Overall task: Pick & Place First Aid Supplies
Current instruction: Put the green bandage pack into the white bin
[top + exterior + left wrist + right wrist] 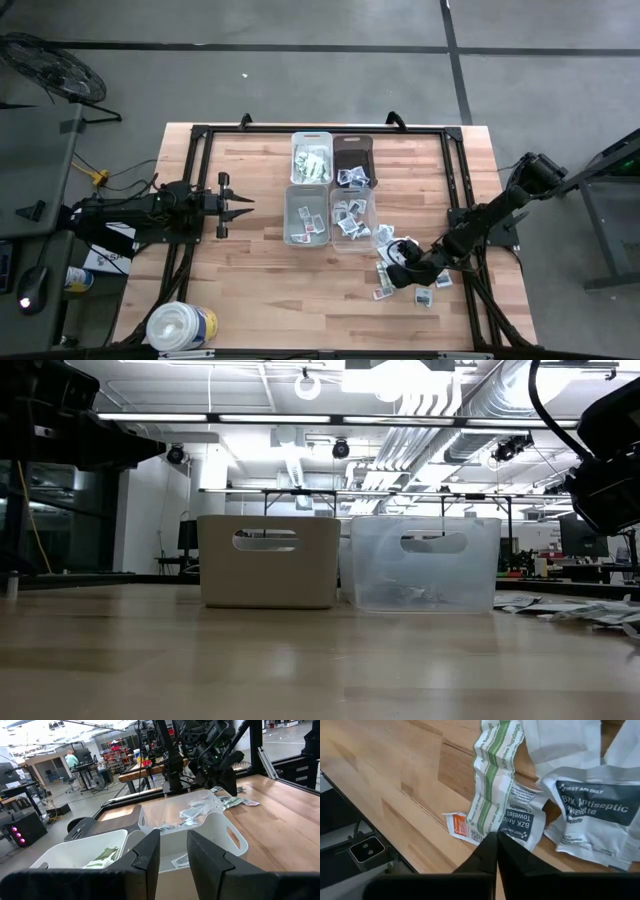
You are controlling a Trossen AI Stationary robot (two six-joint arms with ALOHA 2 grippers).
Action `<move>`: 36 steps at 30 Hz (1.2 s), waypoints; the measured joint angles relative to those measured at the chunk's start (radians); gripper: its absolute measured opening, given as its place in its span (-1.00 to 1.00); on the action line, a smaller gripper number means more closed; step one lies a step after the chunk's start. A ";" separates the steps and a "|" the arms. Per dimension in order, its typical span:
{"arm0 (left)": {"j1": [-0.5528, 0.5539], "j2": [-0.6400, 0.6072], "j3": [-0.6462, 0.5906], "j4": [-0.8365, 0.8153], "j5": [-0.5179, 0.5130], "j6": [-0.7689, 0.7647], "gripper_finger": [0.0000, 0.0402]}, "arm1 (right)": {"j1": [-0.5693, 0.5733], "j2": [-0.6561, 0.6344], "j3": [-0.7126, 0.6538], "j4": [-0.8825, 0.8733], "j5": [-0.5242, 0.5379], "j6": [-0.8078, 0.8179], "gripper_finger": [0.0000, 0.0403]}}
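Observation:
The first aid supplies lie partly in four small bins at the table's middle and partly loose on the wood at the near right. My right gripper slants down among the loose ones. It is shut at the near edge of a white towelette packet with a dark blue label, which lies partly under a green-striped bandage strip. A larger antiseptic packet lies flat beside them. My left gripper hovers level at the table's left, open, with nothing between its fingers. My right gripper pinches the near edge of the towelette packet between its two fingertips, close to where the green strip overlaps it. The fingers come slanting down from the table's right. The packet lies flat on the wood; the fingertips hide whether the strip is caught too.
A big white round tub stands at the near left corner. A black frame runs along the table's far and side edges. A small packet with orange print lies beside the pinched one. Bare wood spreads left of the bins.

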 joint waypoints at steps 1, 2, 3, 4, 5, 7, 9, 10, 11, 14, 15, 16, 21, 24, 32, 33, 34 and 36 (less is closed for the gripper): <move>0.000 0.000 0.000 0.000 0.000 0.000 -0.52 | 0.000 0.000 0.000 0.000 0.000 0.000 -0.98; 0.000 0.000 0.000 0.000 0.000 0.000 -0.52 | 0.000 0.000 0.000 0.000 0.000 0.000 -0.98; 0.000 0.000 0.000 0.000 0.000 0.000 -0.52 | 0.000 0.000 0.000 0.000 0.000 0.000 -0.98; 0.000 0.000 0.000 0.000 0.000 0.000 -0.52 | 0.000 0.000 0.000 0.000 0.000 -0.001 -0.99; 0.000 0.000 0.000 0.000 0.000 0.000 -0.52 | 0.000 0.000 0.000 0.001 0.000 -0.003 -0.99; 0.000 0.000 0.000 0.000 0.000 0.000 -0.52 | 0.000 0.000 0.001 0.010 0.004 -0.012 -0.99; 0.000 0.000 0.000 0.000 0.000 0.000 -0.52 | 0.000 0.000 0.002 0.030 0.015 -0.025 -1.00; 0.000 0.000 0.000 0.000 0.000 0.000 -0.52 | 0.000 0.000 0.002 0.042 0.021 -0.029 -1.00; 0.000 0.000 0.000 0.000 0.000 0.000 -0.52 | 0.000 0.000 0.003 0.054 0.026 -0.036 -1.00; 0.000 0.000 0.000 0.000 0.000 0.000 -0.52 | 0.000 0.000 0.014 0.063 0.037 -0.048 -1.00; 0.000 0.000 0.000 0.000 0.000 0.000 -0.52 | 0.000 0.000 0.021 0.059 0.038 -0.049 -1.00; 0.000 0.000 0.000 0.000 0.000 0.000 -0.52 | 0.000 0.000 0.027 0.058 0.038 -0.055 -1.00; 0.000 0.000 0.000 0.000 0.000 0.000 -0.52 | 0.013 -0.002 0.078 0.051 0.063 -0.079 -1.00; 0.000 0.000 0.000 0.000 0.000 0.000 -0.52 | 0.024 -0.002 0.097 0.041 0.101 -0.089 -1.00; 0.000 0.000 0.000 0.000 0.000 0.000 -0.52 | -0.002 -0.002 0.085 -0.019 0.102 -0.088 -1.00; 0.000 0.000 0.000 0.000 0.000 0.000 -0.52 | -0.007 -0.002 0.085 -0.030 0.091 -0.084 -0.99; 0.000 0.000 0.000 0.000 0.000 0.000 -0.52 | -0.011 -0.002 0.085 -0.045 0.083 -0.082 -0.98; 0.000 0.000 0.000 0.000 0.000 0.000 -0.52 | -0.020 -0.002 0.084 -0.079 0.061 -0.076 -0.92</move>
